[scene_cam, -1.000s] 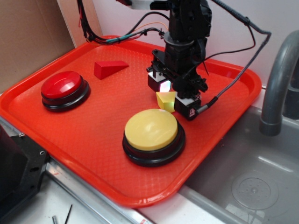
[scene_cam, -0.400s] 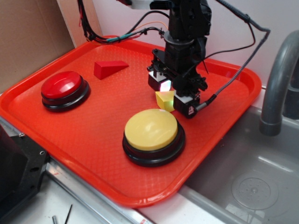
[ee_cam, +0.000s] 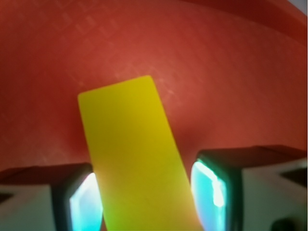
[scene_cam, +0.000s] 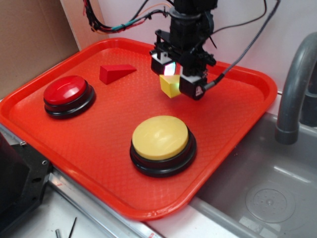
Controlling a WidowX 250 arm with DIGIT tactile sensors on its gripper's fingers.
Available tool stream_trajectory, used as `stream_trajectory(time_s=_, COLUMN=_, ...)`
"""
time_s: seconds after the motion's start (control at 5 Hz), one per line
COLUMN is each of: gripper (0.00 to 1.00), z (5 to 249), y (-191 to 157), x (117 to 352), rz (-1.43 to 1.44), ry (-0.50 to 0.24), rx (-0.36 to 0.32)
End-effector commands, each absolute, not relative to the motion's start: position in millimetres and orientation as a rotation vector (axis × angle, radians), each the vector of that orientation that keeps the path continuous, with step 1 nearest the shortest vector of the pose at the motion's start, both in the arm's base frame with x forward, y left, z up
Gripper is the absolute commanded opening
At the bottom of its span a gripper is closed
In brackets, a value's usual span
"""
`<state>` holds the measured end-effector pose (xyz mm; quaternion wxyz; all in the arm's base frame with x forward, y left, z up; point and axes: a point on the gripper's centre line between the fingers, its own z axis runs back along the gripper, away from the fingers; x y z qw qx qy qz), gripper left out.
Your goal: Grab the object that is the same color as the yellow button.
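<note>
The yellow wedge block (scene_cam: 170,85) hangs above the red tray (scene_cam: 247,114), clamped between the two fingers of my gripper (scene_cam: 174,81). In the wrist view the block (ee_cam: 134,149) fills the gap between the glowing pads (ee_cam: 211,192), and my gripper (ee_cam: 147,199) is shut on it. The yellow button (scene_cam: 161,139), a pale dome on a black base, sits on the tray in front of and below the gripper.
A red domed button (scene_cam: 67,93) sits at the tray's left. A red wedge block (scene_cam: 115,72) lies at the back left. A grey sink (scene_cam: 267,193) with a curved faucet pipe (scene_cam: 293,89) borders the tray on the right. Brown cardboard (scene_cam: 29,39) stands at far left.
The gripper has risen and shifted toward the back of the tray, lifting the yellow wedge block off the tray surface. The buttons and the red wedge have not moved.
</note>
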<state>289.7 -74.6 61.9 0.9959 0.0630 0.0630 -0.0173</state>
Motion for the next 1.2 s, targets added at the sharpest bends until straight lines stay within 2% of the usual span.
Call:
stream_trajectory(time_s=0.0, gripper=0.00, z=150.7, y=-44.1, x=276.6, rz=0.085, ry=-0.047, rx=0.018)
stream_trajectory(time_s=0.2, gripper=0.00, z=171.8, y=-27.8, x=254.7, rz=0.177, ry=-0.080, rx=0.020)
stream_trajectory(time_s=0.6, gripper=0.00, z=181.3, y=-17.7, x=217.3, rz=0.208, ry=-0.154, rx=0.016)
stream_trajectory(time_s=0.8, gripper=0.00, z=179.5, y=-21.2, x=211.3, rz=0.239, ry=-0.143, rx=0.029)
stream_trajectory(time_s=1.0, gripper=0.00, z=171.2, y=-21.6, x=216.8, rz=0.238, ry=-0.048, rx=-0.011)
